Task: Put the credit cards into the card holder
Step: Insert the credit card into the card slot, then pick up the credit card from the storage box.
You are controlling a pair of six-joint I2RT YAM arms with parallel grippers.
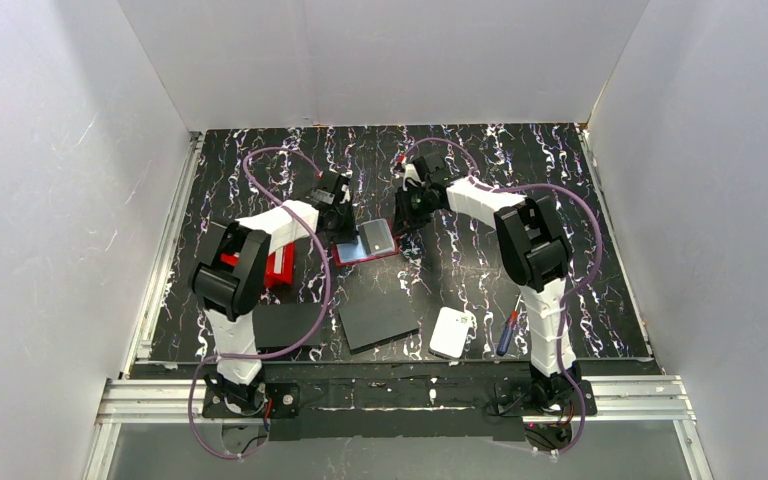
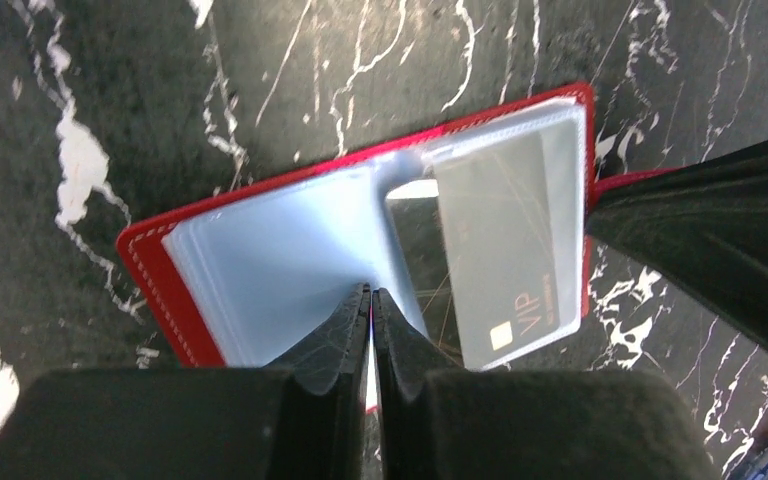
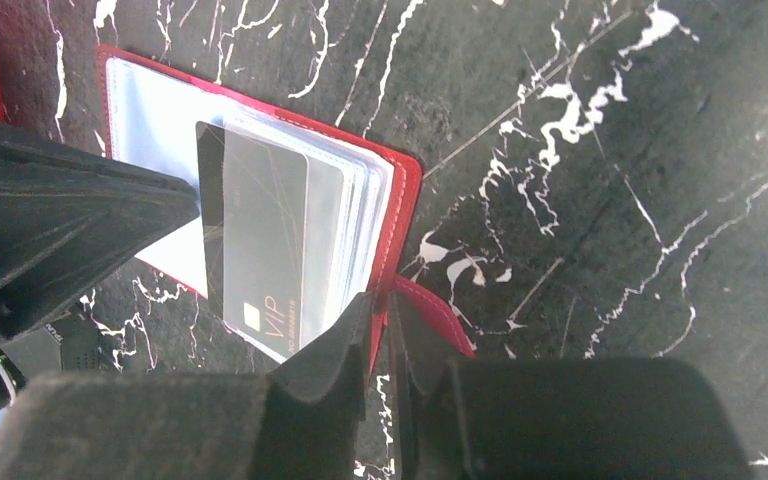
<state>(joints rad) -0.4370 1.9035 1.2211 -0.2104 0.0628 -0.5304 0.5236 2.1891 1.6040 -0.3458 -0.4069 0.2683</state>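
My left fingers (image 2: pixel 340 345) pinch the open card holder (image 2: pixel 260 250) by its sleeves; right fingers (image 3: pixel 332 350) clamp its red edge, credit card (image 2: pixel 505 250) partly sleeved.

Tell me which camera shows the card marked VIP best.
The left wrist view: the VIP card is large, its lettering and chip readable, on the open card holder. The right wrist view shows it too, darker, with the left gripper at its edge. The top external view shows only a pale patch on the holder.
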